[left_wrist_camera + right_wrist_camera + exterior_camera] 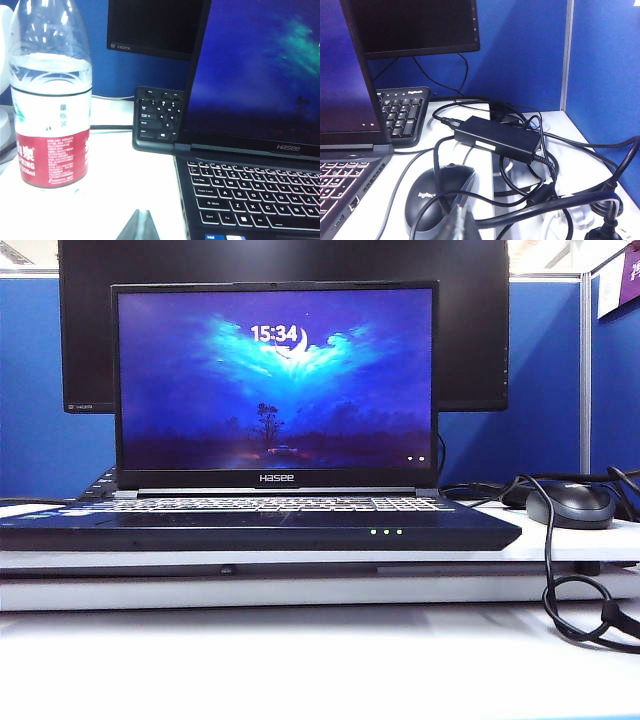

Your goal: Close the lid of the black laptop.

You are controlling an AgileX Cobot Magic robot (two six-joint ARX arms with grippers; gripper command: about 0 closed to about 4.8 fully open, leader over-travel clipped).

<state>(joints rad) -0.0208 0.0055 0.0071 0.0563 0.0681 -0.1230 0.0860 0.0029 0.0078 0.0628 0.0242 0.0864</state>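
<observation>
The black laptop [250, 527] stands open on a white table, facing the exterior camera, with three green lights on its front edge. Its lid [275, 380] is nearly upright and shows a blue night-sky wallpaper, the time 15:34 and the Hasee mark. Neither gripper appears in the exterior view. My left gripper [142, 213] is shut and empty over the white table beside the laptop's keys [250, 192], below the lid [255, 70]. On the other side my right gripper [459, 210] hangs shut and empty over a mouse and cables, with the lid's edge [357, 65] nearby.
A water bottle [50, 100] with a red label stands by the left gripper. A separate black keyboard [157, 117] and a large monitor [470, 340] sit behind the laptop. The mouse [440, 192], a power brick [497, 137] and tangled cables [575, 610] crowd the right side.
</observation>
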